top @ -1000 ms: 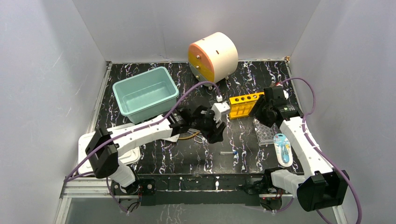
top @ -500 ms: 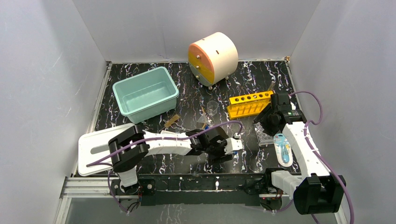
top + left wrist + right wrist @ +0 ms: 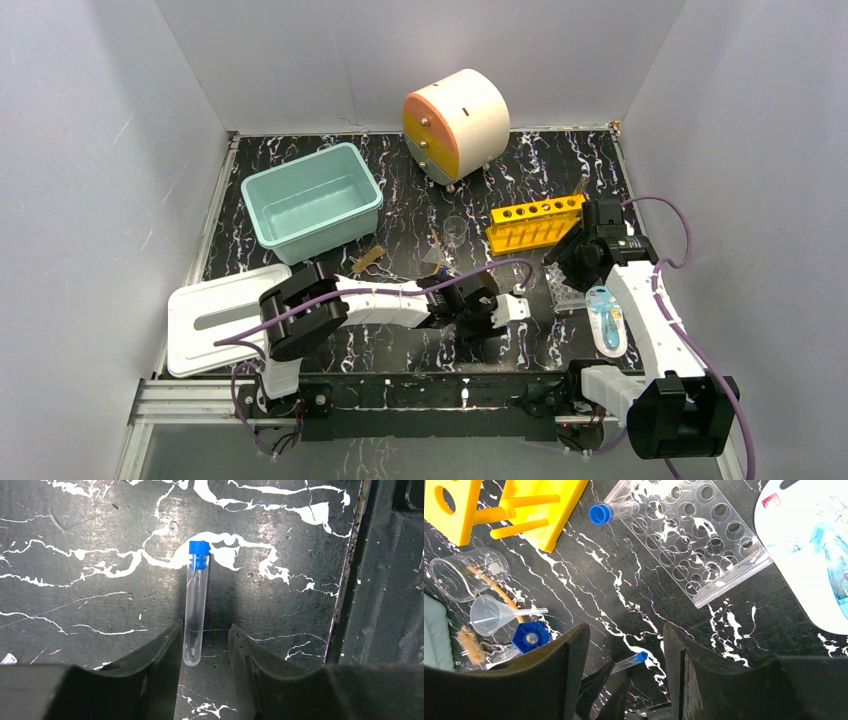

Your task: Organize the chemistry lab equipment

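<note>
Black, white-veined counter (image 3: 540,345) carries everything. Nearest the front edge, the left gripper (image 3: 205,630) is down at the surface and closing. Its jaws flank the closed end of a blue-capped tube (image 3: 196,600), which lies flat with its cap pointing away. Farther right, the white packet (image 3: 607,318) lies beside the clear well plate (image 3: 694,545). The right gripper (image 3: 624,637) hovers near the plate, released and holding nothing. A second blue-capped tube (image 3: 616,511) rests at the plate's corner, near the yellow holed rack (image 3: 554,510). Toward the middle sit the clear glass funnel (image 3: 491,615), a beaker (image 3: 464,572) and the brown brush (image 3: 470,644). At the back stand a teal bin (image 3: 312,205) and a round drawer unit (image 3: 455,122).
</note>
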You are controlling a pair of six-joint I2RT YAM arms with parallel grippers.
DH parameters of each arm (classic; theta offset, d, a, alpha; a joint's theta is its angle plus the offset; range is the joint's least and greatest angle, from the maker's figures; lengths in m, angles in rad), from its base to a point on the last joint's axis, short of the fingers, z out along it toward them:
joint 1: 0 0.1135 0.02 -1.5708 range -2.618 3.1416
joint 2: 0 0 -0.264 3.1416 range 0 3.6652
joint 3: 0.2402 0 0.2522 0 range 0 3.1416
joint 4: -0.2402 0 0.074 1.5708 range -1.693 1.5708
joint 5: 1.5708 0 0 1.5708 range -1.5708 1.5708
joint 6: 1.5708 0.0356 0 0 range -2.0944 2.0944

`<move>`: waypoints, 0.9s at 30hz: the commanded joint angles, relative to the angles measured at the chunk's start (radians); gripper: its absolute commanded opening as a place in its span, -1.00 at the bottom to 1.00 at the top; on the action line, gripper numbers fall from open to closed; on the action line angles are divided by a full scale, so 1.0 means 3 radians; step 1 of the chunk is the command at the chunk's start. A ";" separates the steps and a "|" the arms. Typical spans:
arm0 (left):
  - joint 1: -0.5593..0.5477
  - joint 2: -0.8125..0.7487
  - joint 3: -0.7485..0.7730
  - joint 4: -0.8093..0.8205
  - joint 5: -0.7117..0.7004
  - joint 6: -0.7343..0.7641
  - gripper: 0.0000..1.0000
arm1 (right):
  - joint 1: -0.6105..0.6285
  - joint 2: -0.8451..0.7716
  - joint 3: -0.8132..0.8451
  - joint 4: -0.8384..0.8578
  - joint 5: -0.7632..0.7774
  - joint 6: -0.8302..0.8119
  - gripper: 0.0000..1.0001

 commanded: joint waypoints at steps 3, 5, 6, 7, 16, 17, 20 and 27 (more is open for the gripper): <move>0.0000 0.0127 0.0152 -0.0325 -0.0082 0.0065 -0.52 | -0.0016 -0.0039 0.0146 0.0044 -0.0032 -0.0031 0.27; -0.0001 0.0156 0.0165 -0.0365 -0.0082 0.0047 -0.74 | -0.0021 -0.0038 0.0154 0.0050 -0.0037 -0.0030 0.27; 0.0000 0.0172 0.0170 -0.0376 -0.0105 0.0026 -0.87 | -0.0023 -0.0033 0.0154 0.0056 -0.0041 -0.0027 0.27; 0.0000 0.0178 0.0168 -0.0386 -0.0125 0.0001 -0.91 | -0.0020 -0.0035 0.0154 0.0055 -0.0044 -0.0029 0.27; 0.0059 0.0054 0.0076 -0.0425 -0.0237 -0.0346 -1.00 | -0.0021 -0.0030 0.0035 0.0227 -0.0405 -0.0254 0.30; 0.0082 0.0019 0.0048 -0.0419 -0.0231 -0.0414 -1.00 | -0.0021 -0.0028 -0.0018 0.0301 -0.0546 -0.0301 0.31; 0.0183 -0.0100 -0.0063 -0.0381 -0.0185 -0.0584 -1.00 | -0.0023 -0.0038 -0.0157 0.0419 -0.0764 -0.0316 0.31; 0.0437 -0.0471 -0.0275 -0.0200 -0.0043 -0.0828 -1.00 | -0.0023 -0.0010 -0.0396 0.0711 -0.1265 -0.0355 0.35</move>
